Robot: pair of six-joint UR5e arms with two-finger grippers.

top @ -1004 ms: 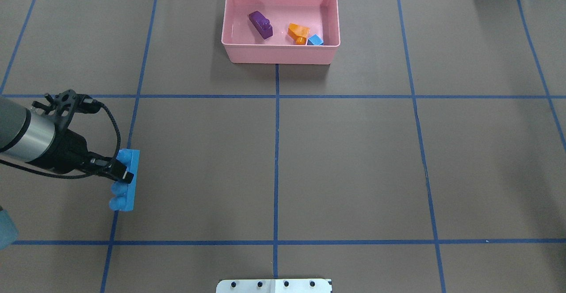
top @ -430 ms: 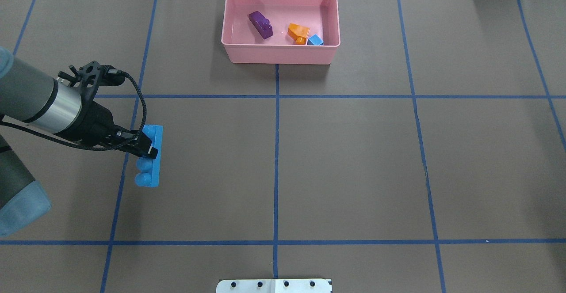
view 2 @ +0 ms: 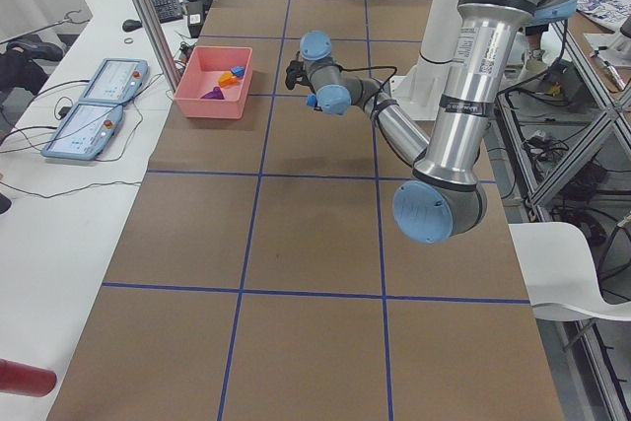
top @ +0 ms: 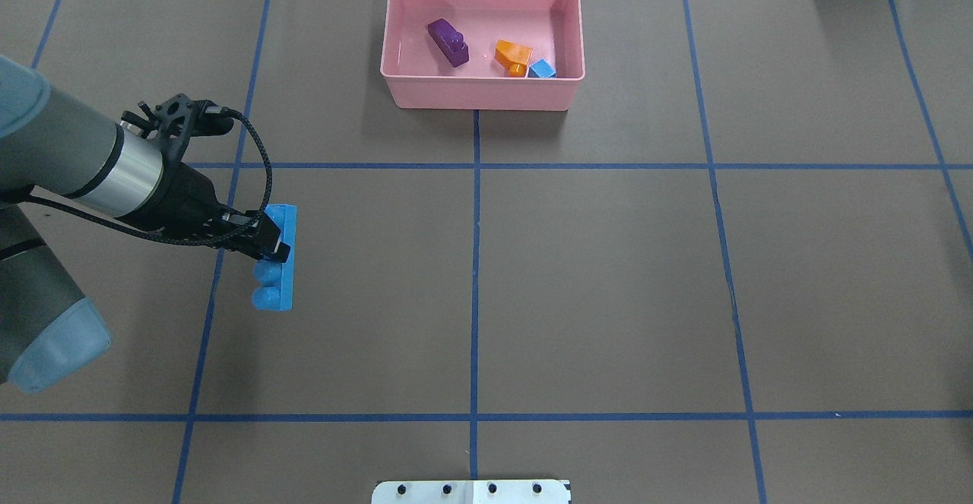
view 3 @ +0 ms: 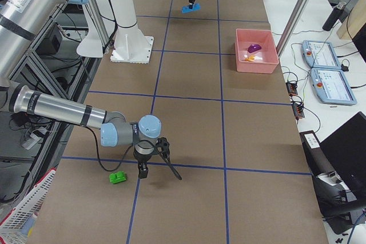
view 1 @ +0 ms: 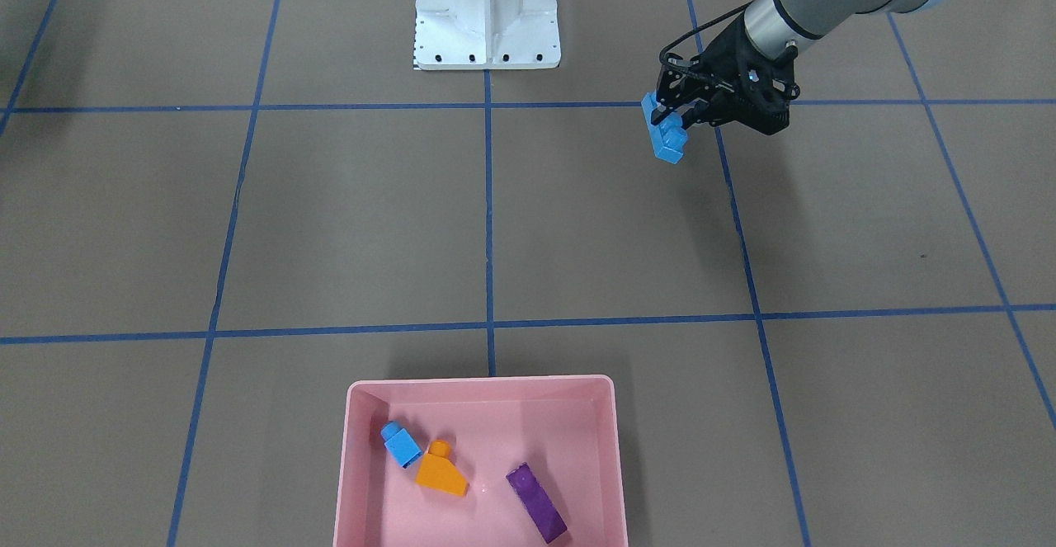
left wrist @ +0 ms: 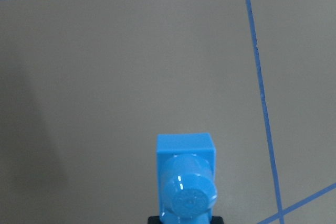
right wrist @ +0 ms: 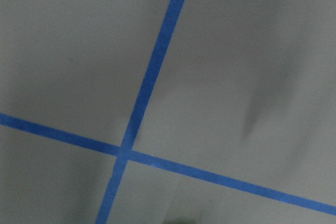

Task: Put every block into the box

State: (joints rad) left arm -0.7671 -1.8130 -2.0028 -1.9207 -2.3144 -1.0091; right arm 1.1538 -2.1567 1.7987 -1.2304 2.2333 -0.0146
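My left gripper is shut on the long blue four-stud brick and holds it above the table, left of centre; it also shows in the front-facing view and the left wrist view. The pink box stands at the far middle and holds the purple brick, the orange brick and the tiny blue brick. The green brick lies on the table beside my right gripper, which shows only in the side views; I cannot tell whether it is open or shut.
The white pedestal base stands at the robot's side of the table. Blue tape lines divide the brown table into squares. A desk with tablets runs along the far edge beyond the box.
My left gripper has carried the long blue brick forward and to the right, toward the box. The bricks in the box have not moved.
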